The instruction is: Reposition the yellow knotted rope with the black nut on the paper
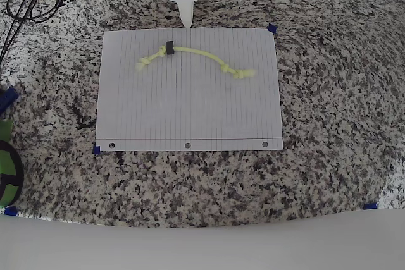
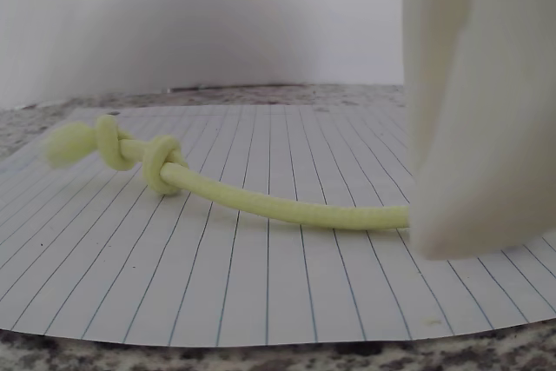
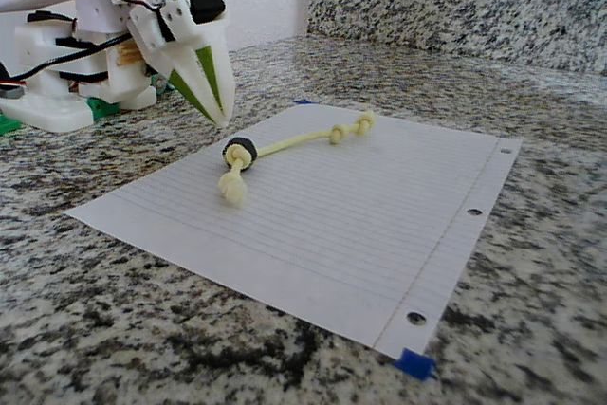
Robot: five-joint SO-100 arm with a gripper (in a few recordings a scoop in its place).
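The yellow knotted rope lies in a shallow arc across the far half of the paper, knots near both frayed ends. The black nut sits threaded on it near the left knot in the overhead view. My gripper hangs just beyond the paper's far edge, a little past the nut, fingers together and holding nothing. In the fixed view the gripper points down left of the nut and rope, off the paper. The wrist view has the rope running behind a white finger over the paper.
Granite counter all around. Black cables loop at the far left corner. A green and black object pokes in at the left edge. Blue tape marks the paper's corners. The arm's base and a granite backsplash stand behind.
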